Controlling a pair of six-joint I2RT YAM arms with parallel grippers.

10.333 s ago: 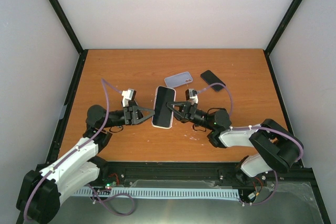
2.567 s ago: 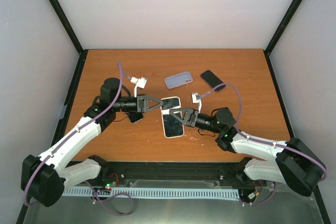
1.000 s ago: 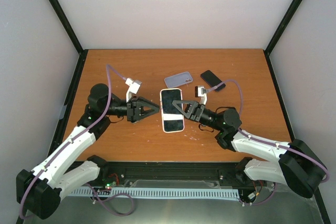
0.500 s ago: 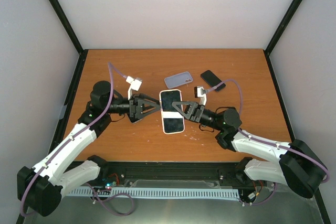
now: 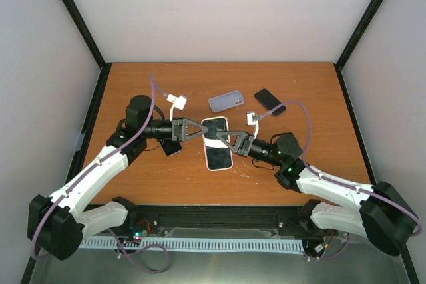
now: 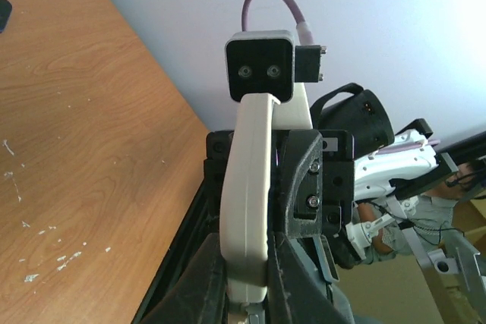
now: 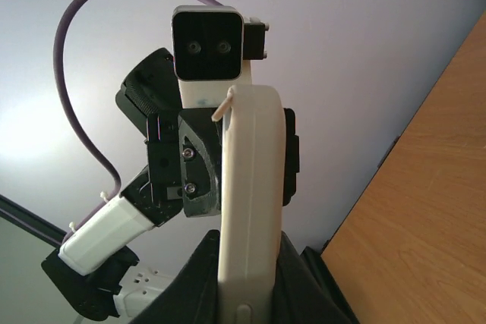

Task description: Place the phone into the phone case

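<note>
Since half a second ago the left gripper (image 5: pixel 200 131) has moved in from beside the phone (image 5: pixel 217 144) and closed on its left edge, and the left arm's elbow has swung toward the far side of the table (image 5: pixel 153 84).

Both grippers now clamp the phone. The left one pinches one long edge and the right gripper (image 5: pixel 225 138) pinches the opposite one, so the two sets of fingers face each other across the dark screen. The left wrist view shows the phone (image 6: pixel 249 202) edge-on, a white band squeezed between the fingers (image 6: pixel 300 187). The right wrist view shows the phone (image 7: pixel 247 210) the same way, gripped low down.

The phone sits screen up, just on the near side of the phone case (image 5: pixel 226 101) and apart from it. Whether it is lifted clear of the table cannot be told. The phone case lies flat by itself. A black phone (image 5: pixel 269 102) lies to the right of the phone case, near it.
</note>
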